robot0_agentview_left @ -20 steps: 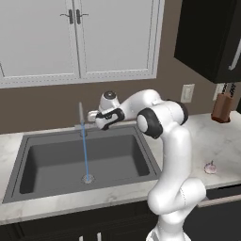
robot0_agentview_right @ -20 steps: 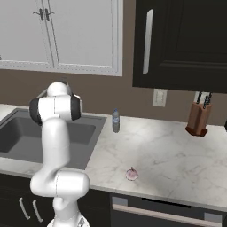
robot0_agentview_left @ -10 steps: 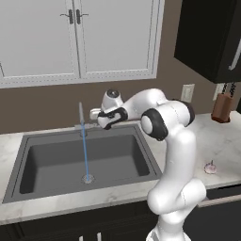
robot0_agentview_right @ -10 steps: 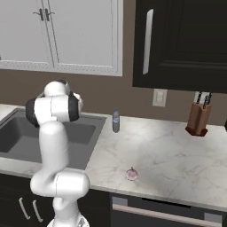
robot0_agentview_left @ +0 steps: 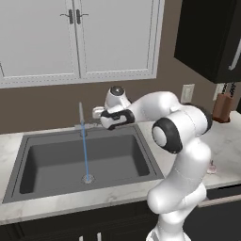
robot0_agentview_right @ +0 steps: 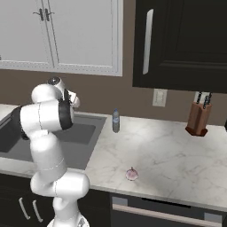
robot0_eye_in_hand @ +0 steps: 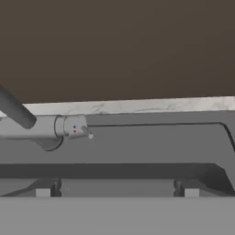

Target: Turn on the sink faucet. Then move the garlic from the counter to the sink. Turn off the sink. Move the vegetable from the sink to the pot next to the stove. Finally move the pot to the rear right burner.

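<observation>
faucet: the faucet [robot0_agentview_left: 81,120] stood at the back rim of the sink [robot0_agentview_left: 28,155], and a thin blue stream of water [robot0_agentview_left: 85,155] ran from it straight down to the drain.
faucet handle: in the hand view the little lever [robot0_eye_in_hand: 85,132] stuck out of the grey faucet body, close in front of the camera.
gripper: the gripper [robot0_agentview_left: 97,117] hovered just right of the faucet, over the sink's back edge. In the hand view the finger tips [robot0_eye_in_hand: 43,193] sat wide apart, so open, with nothing between them.
garlic: the garlic [robot0_agentview_right: 131,174] sat on the marble counter [robot0_agentview_right: 168,150] near the front edge, well away from the sink.
other stuff: a small bottle [robot0_agentview_right: 115,121] stood by the sink's right rim, and a knife block [robot0_agentview_right: 198,119] was by the back wall.
</observation>
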